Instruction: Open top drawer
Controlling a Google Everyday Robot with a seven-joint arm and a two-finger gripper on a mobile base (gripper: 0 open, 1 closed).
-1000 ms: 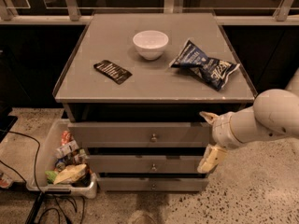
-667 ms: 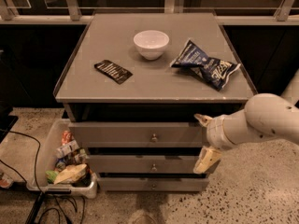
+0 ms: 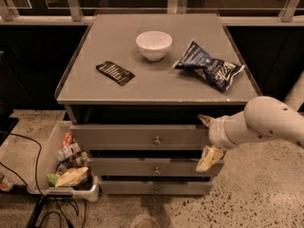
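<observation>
So the top drawer (image 3: 123, 137) sat right under the grey cabinet top (image 3: 156, 89), above two other drawers, with its little round knob (image 3: 156, 139) dead centre. The gripper (image 3: 207, 139) was at the drawer's right end, well off from the knob. Its jaws were spread apart, one finger up by the drawer's top corner and the other down by the middle drawer. Couldn't tell if it was touching the front. Up top were a white bowl (image 3: 154, 44), a blue chip bag (image 3: 209, 68) and a dark packet (image 3: 115, 72). A bin (image 3: 66, 192) of snacks sat on the floor to the left.
</observation>
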